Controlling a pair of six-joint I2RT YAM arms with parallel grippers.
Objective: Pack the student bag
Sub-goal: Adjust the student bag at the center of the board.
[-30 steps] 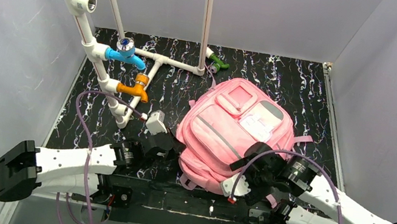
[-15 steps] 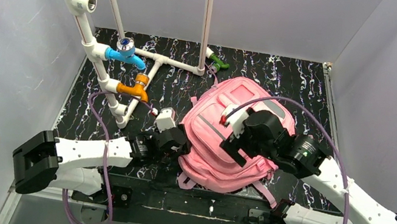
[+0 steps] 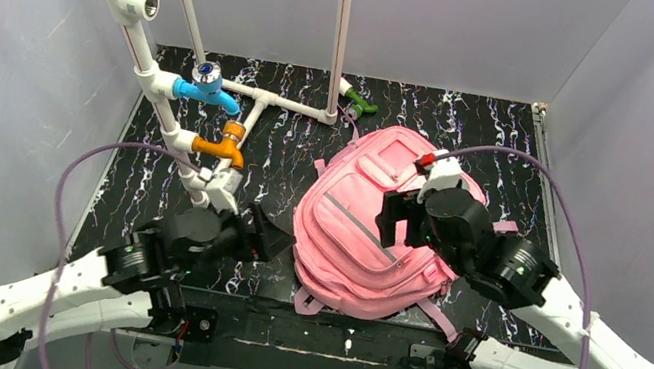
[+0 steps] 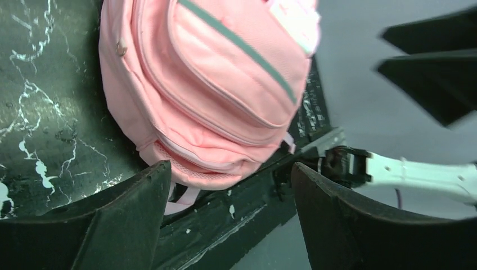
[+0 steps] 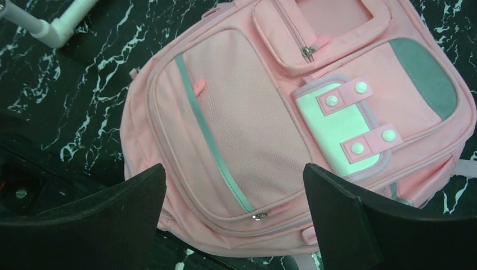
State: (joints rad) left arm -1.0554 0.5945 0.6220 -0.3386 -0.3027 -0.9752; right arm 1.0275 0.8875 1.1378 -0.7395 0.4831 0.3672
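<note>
The student bag (image 3: 365,232) lies face up mid-table (image 3: 473,139), its top toward 1 o'clock and its base at 7 o'clock, close to the near edge. Both tools are released. The right gripper (image 5: 233,169) hovers over the front pocket with its jaws spread wide and nothing between them. The left gripper (image 4: 230,169), also apart and empty, sits at the bag's 9 o'clock. The visible front zips look closed.

Likely risks:
- A sideways nudge from the left could slide the bag toward the edge.
- A pinch on loose fabric would drag the bag rather than open a zip.
- The left arm could strike the white pipe frame (image 3: 249,115) at 10 o'clock when swinging.
</note>
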